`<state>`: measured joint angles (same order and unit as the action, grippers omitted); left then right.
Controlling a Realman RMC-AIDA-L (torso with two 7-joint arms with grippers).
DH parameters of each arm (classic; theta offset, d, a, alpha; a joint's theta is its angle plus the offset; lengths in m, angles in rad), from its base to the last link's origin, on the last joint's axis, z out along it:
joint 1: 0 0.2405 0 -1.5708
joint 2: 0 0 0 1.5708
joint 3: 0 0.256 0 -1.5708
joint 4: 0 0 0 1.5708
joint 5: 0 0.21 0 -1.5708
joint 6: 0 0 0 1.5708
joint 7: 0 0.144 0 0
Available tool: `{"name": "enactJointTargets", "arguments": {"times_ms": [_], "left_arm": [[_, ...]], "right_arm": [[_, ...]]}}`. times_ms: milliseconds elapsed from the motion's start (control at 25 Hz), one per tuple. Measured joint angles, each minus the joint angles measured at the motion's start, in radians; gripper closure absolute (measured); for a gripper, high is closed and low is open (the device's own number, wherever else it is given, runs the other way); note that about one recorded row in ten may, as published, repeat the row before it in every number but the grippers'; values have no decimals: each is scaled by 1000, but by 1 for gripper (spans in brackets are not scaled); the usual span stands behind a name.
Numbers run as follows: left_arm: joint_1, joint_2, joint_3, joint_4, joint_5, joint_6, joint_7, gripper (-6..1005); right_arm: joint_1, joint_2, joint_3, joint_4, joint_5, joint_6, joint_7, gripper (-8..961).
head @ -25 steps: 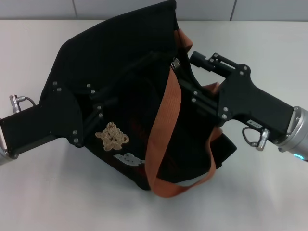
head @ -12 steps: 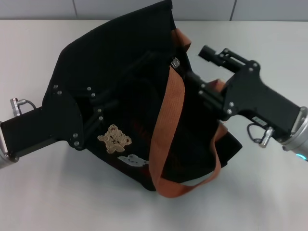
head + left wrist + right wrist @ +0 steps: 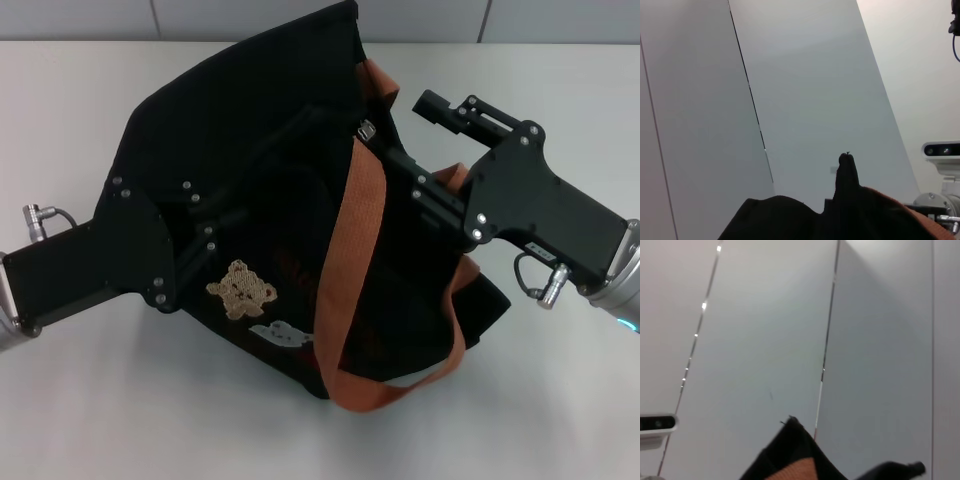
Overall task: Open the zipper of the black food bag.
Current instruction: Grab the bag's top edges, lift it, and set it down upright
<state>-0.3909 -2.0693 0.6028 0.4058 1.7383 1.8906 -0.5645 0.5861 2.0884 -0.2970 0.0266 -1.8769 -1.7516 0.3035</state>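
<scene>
The black food bag (image 3: 250, 150) sits tilted on the white table, its bear patch (image 3: 240, 290) and pale grey patch (image 3: 280, 335) facing me. An orange-brown handle (image 3: 350, 240) runs down its front. The zipper's small silver pull tab (image 3: 366, 130) shows near the bag's upper right edge. My left gripper (image 3: 225, 215) reaches in from the left, against the bag's side. Coming in from the right, my right gripper (image 3: 404, 129) is open just right of the pull tab, not touching it. Both wrist views show only a bit of bag fabric (image 3: 790, 220) (image 3: 785, 450) against wall panels.
The white table (image 3: 120, 420) spreads all around the bag. A grey panelled wall (image 3: 250, 15) runs along its far edge. A camera unit (image 3: 942, 150) shows far off in the left wrist view.
My right gripper has drawn back to the right and slightly up, away from the pull tab. The bag has shifted a little. The left arm has hardly moved.
</scene>
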Motion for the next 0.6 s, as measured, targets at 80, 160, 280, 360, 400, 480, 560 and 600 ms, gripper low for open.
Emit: {"name": "enactJointTargets", "arguments": {"times_ms": [80,160,280,360,400,480,560,600], "left_arm": [[-1,0,0,0,0,-1,0,901],[-3,-1,1,0,1,-1,0,901],[-4,-1,6,-1,0,-1,1,901],[-5,-1,10,-2,0,-1,7,901],[-5,-1,11,-2,0,-1,9,901],[-5,-1,11,-5,1,0,11,901],[-5,-1,11,-7,0,1,12,901],[-5,-1,11,-7,0,1,12,901]], "right_arm": [[6,1,-2,4,0,-7,-21,411],[13,2,-2,6,-1,-7,-23,412],[21,2,-2,11,-1,-5,-23,412],[34,3,-4,15,-7,5,-23,415],[38,3,-5,15,-11,9,-23,417],[44,4,-5,18,-23,16,-27,435],[46,4,-5,26,-32,25,-42,468],[47,4,-5,33,-35,32,-57,484]]}}
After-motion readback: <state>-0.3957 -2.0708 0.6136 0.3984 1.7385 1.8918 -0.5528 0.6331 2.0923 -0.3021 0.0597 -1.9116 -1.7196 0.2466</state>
